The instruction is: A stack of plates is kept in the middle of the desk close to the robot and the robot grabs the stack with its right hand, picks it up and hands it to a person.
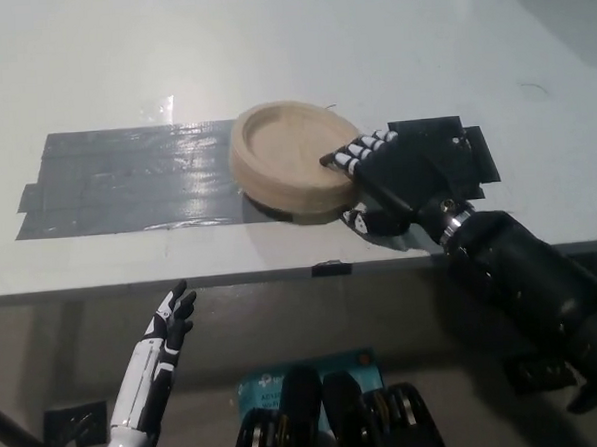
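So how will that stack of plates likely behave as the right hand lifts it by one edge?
The stack of plates looks like light paper or fibre, so probably easy to lift. Gripped only at its right rim by the right hand, it already tilts and may sag or fan apart. The left hand rests below the desk edge.

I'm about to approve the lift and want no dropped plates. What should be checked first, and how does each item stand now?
1. Right hand grips the stack of plates, fingers over the rim, thumb under: ok.
2. Stack tilted, its left edge raised off the desk: ok.
3. Plates aligned in the stack: ok.
4. Left hand open, below the desk edge, out of the way: ok.
5. Person ready to receive: cannot tell, none in view.
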Controlling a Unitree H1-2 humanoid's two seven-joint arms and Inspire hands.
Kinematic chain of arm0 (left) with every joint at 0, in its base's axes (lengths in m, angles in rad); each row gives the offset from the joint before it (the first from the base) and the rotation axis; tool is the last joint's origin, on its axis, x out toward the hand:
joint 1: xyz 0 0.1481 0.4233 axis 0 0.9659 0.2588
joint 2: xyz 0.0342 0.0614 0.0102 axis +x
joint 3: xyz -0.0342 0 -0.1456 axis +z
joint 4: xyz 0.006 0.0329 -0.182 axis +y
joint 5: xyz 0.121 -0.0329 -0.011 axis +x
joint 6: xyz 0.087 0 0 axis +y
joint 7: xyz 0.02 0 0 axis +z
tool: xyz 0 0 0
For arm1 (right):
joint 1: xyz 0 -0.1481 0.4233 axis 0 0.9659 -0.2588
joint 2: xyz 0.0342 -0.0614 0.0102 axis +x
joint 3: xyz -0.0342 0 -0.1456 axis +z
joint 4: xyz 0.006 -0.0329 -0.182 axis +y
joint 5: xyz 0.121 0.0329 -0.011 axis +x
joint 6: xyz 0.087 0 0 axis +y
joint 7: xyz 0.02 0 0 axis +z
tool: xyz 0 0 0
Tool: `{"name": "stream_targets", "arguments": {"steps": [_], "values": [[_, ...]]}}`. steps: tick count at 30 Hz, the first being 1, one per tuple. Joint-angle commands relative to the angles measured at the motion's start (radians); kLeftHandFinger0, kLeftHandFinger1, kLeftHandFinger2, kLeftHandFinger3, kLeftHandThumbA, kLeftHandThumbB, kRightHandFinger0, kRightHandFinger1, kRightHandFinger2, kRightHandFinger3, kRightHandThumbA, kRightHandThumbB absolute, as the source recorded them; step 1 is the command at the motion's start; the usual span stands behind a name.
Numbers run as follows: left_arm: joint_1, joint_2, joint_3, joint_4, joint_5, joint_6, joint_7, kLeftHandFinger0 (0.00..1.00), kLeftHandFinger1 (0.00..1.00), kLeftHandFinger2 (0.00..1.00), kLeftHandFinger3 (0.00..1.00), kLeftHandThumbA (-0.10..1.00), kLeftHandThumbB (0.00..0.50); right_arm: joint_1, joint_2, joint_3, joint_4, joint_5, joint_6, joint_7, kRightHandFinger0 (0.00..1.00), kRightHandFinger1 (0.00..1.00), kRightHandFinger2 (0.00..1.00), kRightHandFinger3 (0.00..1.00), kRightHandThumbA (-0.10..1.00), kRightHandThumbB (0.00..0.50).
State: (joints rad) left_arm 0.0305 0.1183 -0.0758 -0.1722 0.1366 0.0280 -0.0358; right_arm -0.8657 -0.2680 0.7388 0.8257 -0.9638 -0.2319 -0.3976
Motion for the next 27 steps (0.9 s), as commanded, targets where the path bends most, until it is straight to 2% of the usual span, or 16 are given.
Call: {"name": "stream_targets", "arguments": {"steps": [1, 4, 5, 7, 10, 11, 13, 14, 15, 16, 17, 20, 21, 22, 23, 27], "values": [[-0.052, 0.015, -0.002, -0.037, 0.003, -0.003, -0.021, 1.0, 1.0, 1.0, 1.0, 1.0, 0.0, -0.106, 0.027, 0.151, 0.205, -0.218, -0.046, -0.459, 0.0, 0.0, 0.31, 0.41, -0.1, 0.355], [-0.055, 0.019, -0.001, -0.037, 0.003, 0.001, -0.023, 1.0, 1.0, 1.0, 1.0, 1.0, 0.0, -0.109, 0.029, 0.142, 0.229, -0.187, -0.08, -0.515, 0.0, 0.0, 0.3, 0.38, -0.1, 0.345], [-0.055, 0.021, -0.002, -0.036, 0.006, -0.001, -0.023, 1.0, 1.0, 1.0, 1.0, 1.0, 0.0, -0.11, 0.029, 0.142, 0.236, -0.181, -0.088, -0.532, 0.0, 0.0, 0.24, 0.39, -0.1, 0.343], [-0.056, 0.022, -0.002, -0.031, 0.006, -0.008, -0.023, 1.0, 1.0, 1.0, 1.0, 1.0, 0.0, -0.111, 0.027, 0.135, 0.246, -0.169, -0.1, -0.579, 0.0, 0.0, 0.03, 0.41, -0.1, 0.337], [-0.055, 0.023, 0.0, -0.032, 0.002, -0.002, -0.024, 1.0, 1.0, 1.0, 1.0, 1.0, 0.0, -0.118, 0.025, 0.129, 0.258, -0.157, -0.116, -0.643, 0.0, 0.0, 0.0, 0.45, -0.1, 0.336], [-0.057, 0.025, 0.001, -0.029, 0.006, -0.004, -0.022, 1.0, 1.0, 1.0, 1.0, 1.0, 0.0, -0.123, 0.013, 0.115, 0.231, -0.149, -0.12, -0.654, 0.0, 0.0, 0.07, 0.43, -0.1, 0.335], [-0.059, 0.027, 0.001, -0.027, 0.007, -0.007, -0.022, 1.0, 1.0, 1.0, 1.0, 1.0, 0.0, -0.128, 0.006, 0.107, 0.21, -0.143, -0.124, -0.663, 0.0, 0.0, 0.06, 0.42, -0.1, 0.337], [-0.06, 0.027, 0.002, -0.025, 0.005, -0.009, -0.022, 1.0, 1.0, 1.0, 1.0, 1.0, 0.0, -0.13, -0.001, 0.1, 0.192, -0.14, -0.129, -0.664, 0.0, 0.0, 0.11, 0.36, -0.1, 0.319], [-0.061, 0.027, 0.002, -0.024, 0.004, -0.009, -0.022, 1.0, 1.0, 1.0, 1.0, 1.0, 0.0, -0.13, -0.005, 0.096, 0.181, -0.139, -0.132, -0.663, 0.0, 0.0, 0.11, 0.36, -0.1, 0.319], [-0.061, 0.026, 0.003, -0.024, 0.002, -0.008, -0.022, 1.0, 1.0, 1.0, 1.0, 1.0, 0.0, -0.131, -0.012, 0.09, 0.163, -0.138, -0.13, -0.663, 0.0, 0.0, 0.17, 0.32, -0.1, 0.316], [-0.06, 0.025, 0.002, -0.023, 0.001, -0.007, -0.022, 1.0, 1.0, 1.0, 1.0, 1.0, 0.0, -0.13, -0.023, 0.08, 0.134, -0.137, -0.124, -0.663, 0.0, 0.0, 0.33, 0.25, -0.1, 0.322], [-0.058, 0.025, 0.0, -0.021, 0.001, -0.008, -0.023, 1.0, 1.0, 1.0, 1.0, 1.0, 0.0, -0.122, -0.052, 0.052, 0.054, -0.133, -0.116, -0.654, 0.0, 0.0, 0.49, 0.15, -0.1, 0.31], [-0.057, 0.027, -0.001, -0.022, 0.004, -0.007, -0.024, 1.0, 1.0, 1.0, 1.0, 1.0, 0.0, -0.116, -0.071, 0.034, 0.002, -0.129, -0.121, -0.65, 0.0, 0.0, 0.5, 0.16, -0.1, 0.313], [-0.057, 0.027, -0.002, -0.022, 0.004, -0.006, -0.024, 1.0, 1.0, 1.0, 1.0, 1.0, 0.0, -0.114, -0.075, 0.03, -0.009, -0.129, -0.122, -0.65, 0.0, 0.0, 0.54, 0.2, -0.1, 0.273], [-0.059, 0.029, -0.003, -0.025, 0.01, -0.003, -0.024, 1.0, 1.0, 1.0, 1.0, 1.0, 0.0, -0.109, -0.085, 0.018, -0.04, -0.128, -0.116, -0.635, 0.0, 0.04, 0.56, 0.19, -0.1, 0.307], [-0.064, 0.031, -0.004, -0.025, 0.006, -0.003, -0.024, 1.0, 1.0, 1.0, 1.0, 1.0, 0.0, -0.083, -0.154, -0.052, -0.245, -0.117, -0.116, -0.558, 0.0, 0.03, 0.56, 0.19, -0.1, 0.289]]}}
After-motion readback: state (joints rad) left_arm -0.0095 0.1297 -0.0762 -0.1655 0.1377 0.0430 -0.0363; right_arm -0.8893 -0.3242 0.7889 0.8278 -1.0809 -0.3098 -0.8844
